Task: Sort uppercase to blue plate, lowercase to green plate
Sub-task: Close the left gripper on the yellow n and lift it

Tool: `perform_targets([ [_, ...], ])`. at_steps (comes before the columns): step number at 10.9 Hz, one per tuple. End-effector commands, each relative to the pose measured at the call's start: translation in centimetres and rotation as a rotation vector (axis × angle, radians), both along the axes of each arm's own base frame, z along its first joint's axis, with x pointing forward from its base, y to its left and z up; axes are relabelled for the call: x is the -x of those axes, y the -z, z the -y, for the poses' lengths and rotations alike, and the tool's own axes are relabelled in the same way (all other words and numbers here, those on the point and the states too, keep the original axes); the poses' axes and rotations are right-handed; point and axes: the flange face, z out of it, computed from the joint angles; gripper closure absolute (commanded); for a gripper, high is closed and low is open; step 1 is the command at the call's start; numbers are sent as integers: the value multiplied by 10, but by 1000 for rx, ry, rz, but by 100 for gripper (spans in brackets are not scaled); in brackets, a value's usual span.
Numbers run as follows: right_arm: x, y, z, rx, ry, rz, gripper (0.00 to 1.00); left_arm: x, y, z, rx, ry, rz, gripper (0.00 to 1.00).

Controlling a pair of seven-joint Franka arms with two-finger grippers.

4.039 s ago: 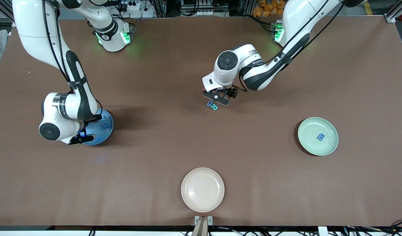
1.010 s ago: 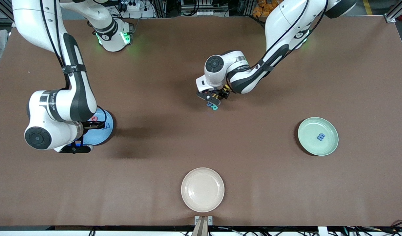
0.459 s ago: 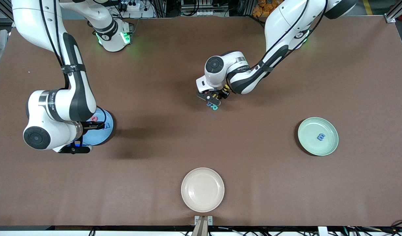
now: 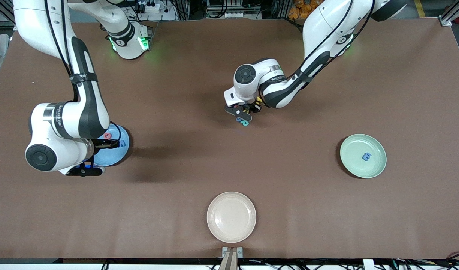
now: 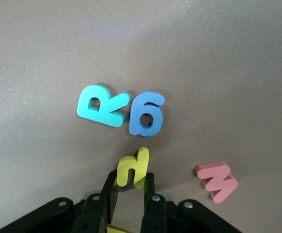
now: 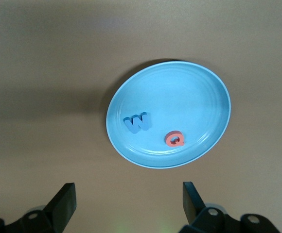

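My left gripper (image 4: 247, 111) is shut on a yellow lowercase h (image 5: 132, 167), low over the table's middle. Beside it lie a teal R (image 5: 99, 105), a blue number 6 (image 5: 147, 114) and a red lowercase m (image 5: 218, 181). In the front view the R (image 4: 245, 123) and the blue 6 (image 4: 238, 119) peek out under the hand. My right gripper (image 6: 129, 201) is open and empty, raised beside the blue plate (image 6: 180, 92). That plate holds a blue W (image 6: 137, 122) and a red Q (image 6: 174, 140). The green plate (image 4: 349, 148) holds one blue lowercase letter (image 4: 366, 156).
A cream plate (image 4: 231, 216) sits empty near the front camera's edge of the table. The right arm's hand covers part of the blue plate (image 4: 117, 153) in the front view. A yellow bit (image 5: 114, 229) shows under the left gripper's fingers.
The right gripper has risen from the blue plate, where the red Q now lies. The left gripper has shifted slightly over the letters. In the last second almost nothing moved.
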Motion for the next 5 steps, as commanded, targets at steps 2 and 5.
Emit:
perform_targets([
  [2, 2, -10, 0, -19, 14, 1, 4, -9, 2, -4, -7, -20, 30, 100],
  [5, 1, -12, 1, -20, 15, 5, 3, -29, -36, -13, 0, -56, 99, 100],
])
